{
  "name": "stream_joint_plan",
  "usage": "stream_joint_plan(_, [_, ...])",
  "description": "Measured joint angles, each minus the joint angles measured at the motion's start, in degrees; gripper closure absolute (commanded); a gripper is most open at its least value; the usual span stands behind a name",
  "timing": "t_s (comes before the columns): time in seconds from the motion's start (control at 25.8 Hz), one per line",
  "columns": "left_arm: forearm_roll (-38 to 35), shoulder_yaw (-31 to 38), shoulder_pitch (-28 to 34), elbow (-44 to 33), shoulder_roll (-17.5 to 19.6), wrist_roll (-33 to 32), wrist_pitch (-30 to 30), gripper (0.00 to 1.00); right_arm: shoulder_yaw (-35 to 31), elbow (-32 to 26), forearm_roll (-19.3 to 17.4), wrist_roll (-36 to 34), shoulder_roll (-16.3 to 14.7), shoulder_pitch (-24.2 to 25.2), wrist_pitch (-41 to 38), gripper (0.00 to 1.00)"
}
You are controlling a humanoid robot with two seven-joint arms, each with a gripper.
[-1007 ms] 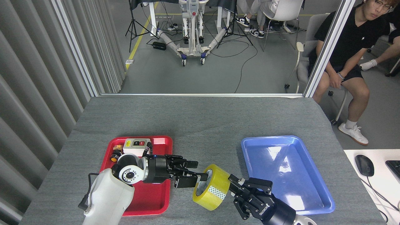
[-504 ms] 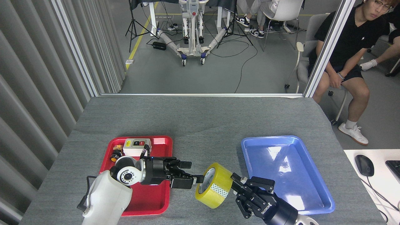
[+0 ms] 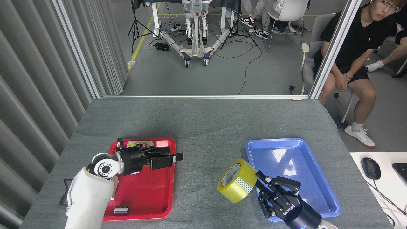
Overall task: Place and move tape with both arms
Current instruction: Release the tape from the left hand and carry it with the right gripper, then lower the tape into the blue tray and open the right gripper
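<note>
The tape (image 3: 237, 180), a yellow roll with a white core, hangs tilted well above the table beside the left edge of the blue tray (image 3: 305, 149). My right gripper (image 3: 258, 186) comes in from the lower right and is shut on the roll's right rim. Over the upper part of the red tray (image 3: 143, 197) my left gripper (image 3: 170, 157) points right, fingers spread and nothing between them. It is well apart from the tape.
A white switch box (image 3: 140, 144) sits at the red tray's back edge, mostly hidden behind my left gripper. A small grey piece (image 3: 121, 210) lies at the tray's front. A person (image 3: 353, 51) sits beyond the table's right corner. A mouse (image 3: 370, 168) lies on a white desk.
My left gripper drew back left over the red tray. My right gripper carried the tape right, up to the blue tray's left edge.
</note>
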Motion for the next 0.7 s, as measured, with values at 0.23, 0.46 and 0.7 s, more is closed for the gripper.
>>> stream_joint_plan(0.23, [-4.22,4.8,0.87,-1.22,-0.06,5.35,4.59,0.12,-6.66,0.17,-9.96,10.25,1.02,1.43,-2.78,1.0])
stream_joint_plan(0.46, [-18.16,4.85,5.38,-7.44,-0.35,22.17,16.08,0.1,-12.21,-0.63,-29.31,34.24,3.16,1.28,-7.77,1.0])
stream_joint_plan(0.7, [-29.22,1.71,6.73,-8.57,-1.4,39.94,25.54,0.11,-19.14,-0.97,-48.09,58.2,3.4,-2.42,-14.25,1.0])
